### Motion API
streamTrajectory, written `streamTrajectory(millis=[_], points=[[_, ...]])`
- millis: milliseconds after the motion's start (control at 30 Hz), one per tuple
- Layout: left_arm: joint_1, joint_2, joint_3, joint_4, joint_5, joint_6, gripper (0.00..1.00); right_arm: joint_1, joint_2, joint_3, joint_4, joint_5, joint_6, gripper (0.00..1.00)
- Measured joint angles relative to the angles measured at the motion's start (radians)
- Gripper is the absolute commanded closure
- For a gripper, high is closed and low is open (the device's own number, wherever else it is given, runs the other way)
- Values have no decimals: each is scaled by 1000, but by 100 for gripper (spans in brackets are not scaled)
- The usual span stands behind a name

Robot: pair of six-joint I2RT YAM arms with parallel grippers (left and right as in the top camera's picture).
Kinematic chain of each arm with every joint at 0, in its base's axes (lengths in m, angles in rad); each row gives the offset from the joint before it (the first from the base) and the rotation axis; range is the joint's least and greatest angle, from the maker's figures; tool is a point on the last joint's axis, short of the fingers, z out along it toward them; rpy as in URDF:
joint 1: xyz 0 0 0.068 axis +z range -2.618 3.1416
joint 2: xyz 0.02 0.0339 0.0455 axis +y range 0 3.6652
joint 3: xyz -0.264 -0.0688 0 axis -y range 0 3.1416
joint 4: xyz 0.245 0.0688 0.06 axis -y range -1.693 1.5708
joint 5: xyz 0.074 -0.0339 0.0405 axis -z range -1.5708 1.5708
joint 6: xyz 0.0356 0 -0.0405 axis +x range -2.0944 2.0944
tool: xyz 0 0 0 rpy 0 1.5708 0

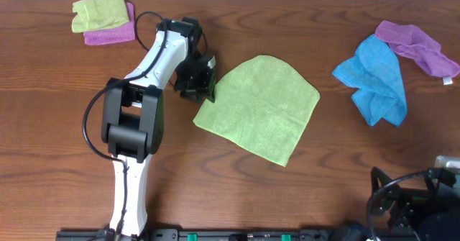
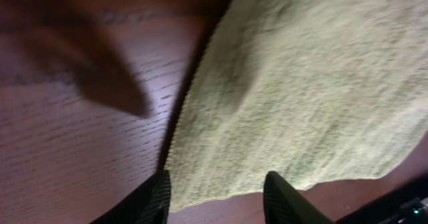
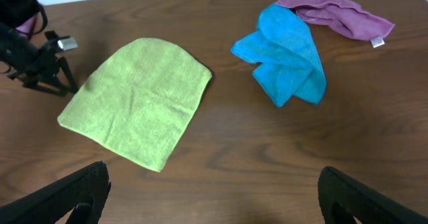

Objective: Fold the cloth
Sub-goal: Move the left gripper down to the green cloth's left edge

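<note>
The lime-green cloth [image 1: 259, 108] lies spread flat on the wooden table, with a rounded far side and a corner pointing to the front. My left gripper [image 1: 207, 90] is down at its left edge. In the left wrist view the cloth [image 2: 301, 83] fills the right side, and its near edge lies between the two fingers of the left gripper [image 2: 219, 182], which stand apart with a gap on either side. My right gripper [image 3: 214, 184] hovers wide open over bare wood, well to the front right of the cloth [image 3: 137, 97], with nothing between its fingers.
A bright blue cloth [image 1: 374, 79] lies crumpled at the right with a purple cloth [image 1: 417, 47] behind it. At the back left, a small folded green cloth [image 1: 99, 7] rests on a pink one [image 1: 111, 31]. The right arm's base [image 1: 413, 201] is at the front right.
</note>
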Motion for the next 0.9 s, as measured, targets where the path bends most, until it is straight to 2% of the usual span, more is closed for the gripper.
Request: streamTrajectory(millis=[100, 367, 567, 733, 900], points=[[0, 0, -28, -3, -20, -3, 64, 0, 0, 0, -13, 1, 0, 1], [-3, -50, -44, 1, -83, -5, 67, 0, 0, 0, -32, 1, 1, 1], [-5, -319, -111, 47, -124, -6, 66, 0, 0, 0, -47, 16, 2, 1], [-22, -574, -366, 152, -160, -23, 62, 0, 0, -1, -50, 29, -2, 1], [-29, -669, -610, 242, -157, -58, 62, 1, -2, -28, -10, 41, -3, 1]])
